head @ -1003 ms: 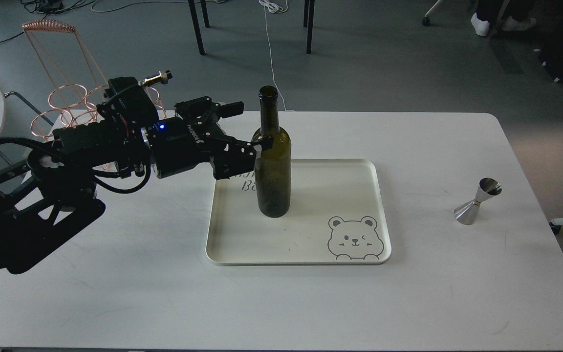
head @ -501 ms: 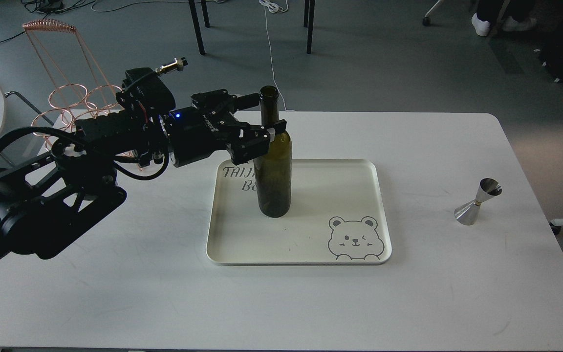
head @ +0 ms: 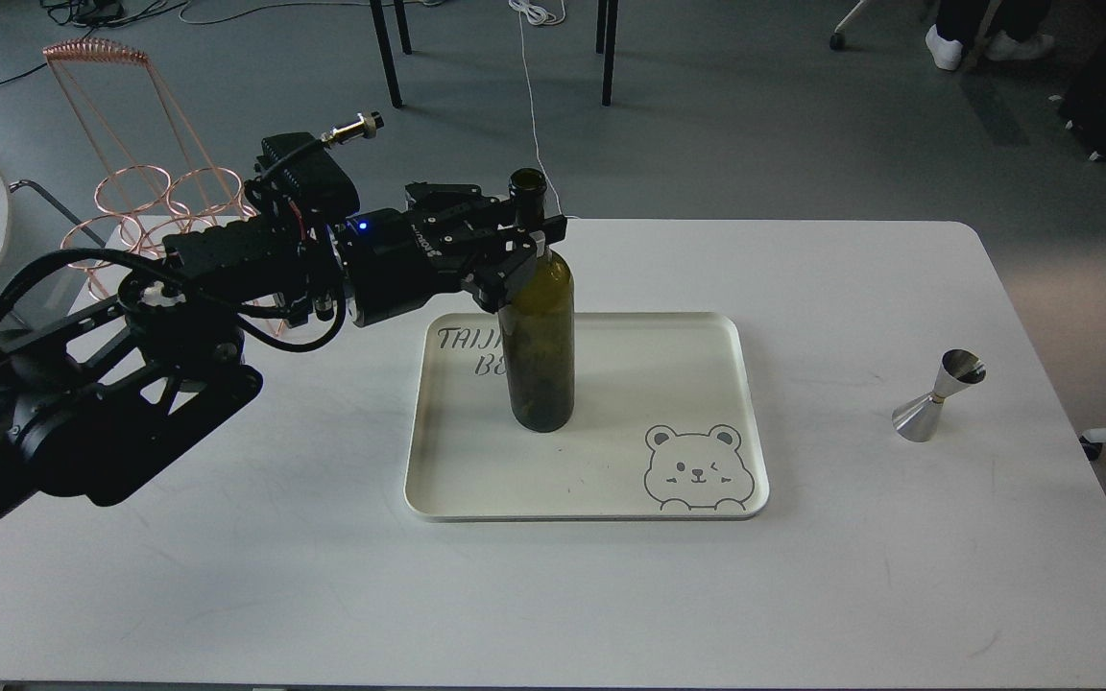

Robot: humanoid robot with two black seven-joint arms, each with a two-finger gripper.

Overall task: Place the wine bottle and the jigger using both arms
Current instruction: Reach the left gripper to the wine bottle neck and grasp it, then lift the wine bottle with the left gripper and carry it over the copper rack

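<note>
The wine bottle [head: 541,336], dark olive-green and unlabelled, stands upright on the cream tray [head: 601,480], in its left half. My left gripper [head: 522,230] comes in from the left. Its two fingers sit on either side of the bottle's neck, just above the shoulder, and close on it. The silver jigger [head: 937,395] stands upright on the white table [head: 851,576], far to the right of the tray and apart from it. My right arm is out of view.
A copper wire rack [head: 145,202] stands at the table's back left corner, behind my left arm. The tray has a bear drawing [head: 697,467] at its front right. Chair legs and cables are on the floor beyond the table.
My left gripper has moved right, from beside the bottle to around its neck, and its fingers have closed in. The bottle has shifted slightly right. The jigger has not moved.
</note>
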